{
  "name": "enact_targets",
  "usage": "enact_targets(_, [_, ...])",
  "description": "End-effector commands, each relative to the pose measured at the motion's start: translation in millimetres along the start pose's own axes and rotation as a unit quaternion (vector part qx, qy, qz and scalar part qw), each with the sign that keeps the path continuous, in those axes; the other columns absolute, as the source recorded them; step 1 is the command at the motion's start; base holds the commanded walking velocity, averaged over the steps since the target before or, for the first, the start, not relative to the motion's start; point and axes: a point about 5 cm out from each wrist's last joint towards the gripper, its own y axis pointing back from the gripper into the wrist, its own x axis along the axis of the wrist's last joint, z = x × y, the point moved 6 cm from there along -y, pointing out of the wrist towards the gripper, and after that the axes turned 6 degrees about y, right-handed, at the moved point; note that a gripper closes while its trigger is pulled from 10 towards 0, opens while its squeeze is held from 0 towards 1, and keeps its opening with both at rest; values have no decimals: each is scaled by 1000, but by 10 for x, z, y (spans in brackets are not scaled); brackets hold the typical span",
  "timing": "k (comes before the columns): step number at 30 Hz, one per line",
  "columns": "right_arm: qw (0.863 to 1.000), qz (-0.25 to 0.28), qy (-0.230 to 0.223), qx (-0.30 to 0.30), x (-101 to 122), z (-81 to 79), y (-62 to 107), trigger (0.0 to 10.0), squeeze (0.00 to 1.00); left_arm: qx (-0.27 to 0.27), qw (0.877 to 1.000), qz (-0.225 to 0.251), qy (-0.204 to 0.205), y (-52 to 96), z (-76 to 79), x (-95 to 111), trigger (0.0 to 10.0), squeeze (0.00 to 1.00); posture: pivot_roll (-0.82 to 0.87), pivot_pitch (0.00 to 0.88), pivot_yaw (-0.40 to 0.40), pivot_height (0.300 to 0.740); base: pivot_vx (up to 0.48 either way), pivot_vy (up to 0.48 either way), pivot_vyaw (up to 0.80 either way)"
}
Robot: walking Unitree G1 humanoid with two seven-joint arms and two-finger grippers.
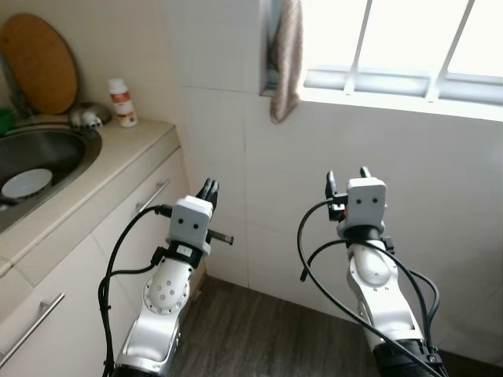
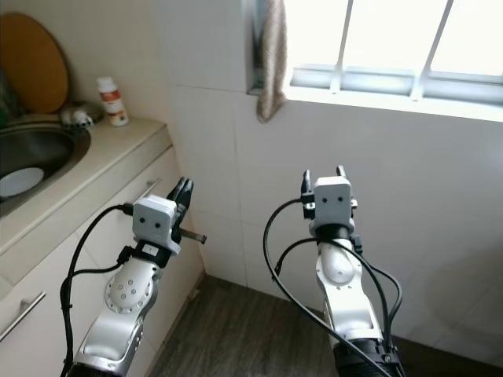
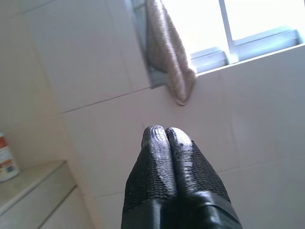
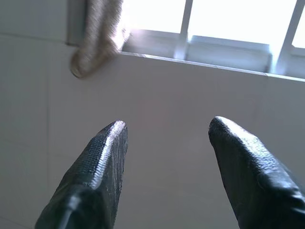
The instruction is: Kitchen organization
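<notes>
The left gripper [image 3: 165, 136] has its two ribbed black rubber fingers pressed together with nothing between them, raised in the air before the white tiled wall [image 1: 377, 149]. The right gripper [image 4: 167, 129] stands with its textured fingers well spread and empty, held up toward the same wall below the window [image 1: 393, 39]. Both ride on silver arms with looping black cables. A beige, coarse-woven cloth [image 1: 286, 59] hangs from the window's left corner, far above the left gripper. To the far left runs a pale stone counter [image 1: 118, 153] over white drawers with slim metal handles. On it stands a small white bottle [image 1: 122, 101] with a red label. A steel sink [image 1: 47, 157], cut off at the edge, holds a white bowl [image 1: 26, 183]; a round wooden board [image 1: 39, 63] leans behind it. The floor [image 1: 259, 330] is dark wood-grain.
</notes>
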Motion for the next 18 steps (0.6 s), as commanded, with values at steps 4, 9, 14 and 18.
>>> enact_targets(4, [1000,-11,26,7,-48,-45,3,10000,0,-3,1000,-14,-6,16,-8,-77,10000,0,-84,0,44,740,0,0,-800])
enact_targets(9, [998,-27,46,14,-134,-65,15,10000,0,-4,1000,-19,-8,21,-2,-104,10000,0,-84,0,43,740,0,0,-800])
enact_targets(14, [996,-45,66,26,-242,-101,41,10000,0,-4,1000,-29,-9,41,-2,-159,10000,0,-86,0,43,740,0,-426,-800])
enact_targets(18, [993,-52,95,56,-307,-202,71,10000,0,-4,999,-32,-8,46,4,-178,10000,0,-86,0,44,740,0,-480,-800])
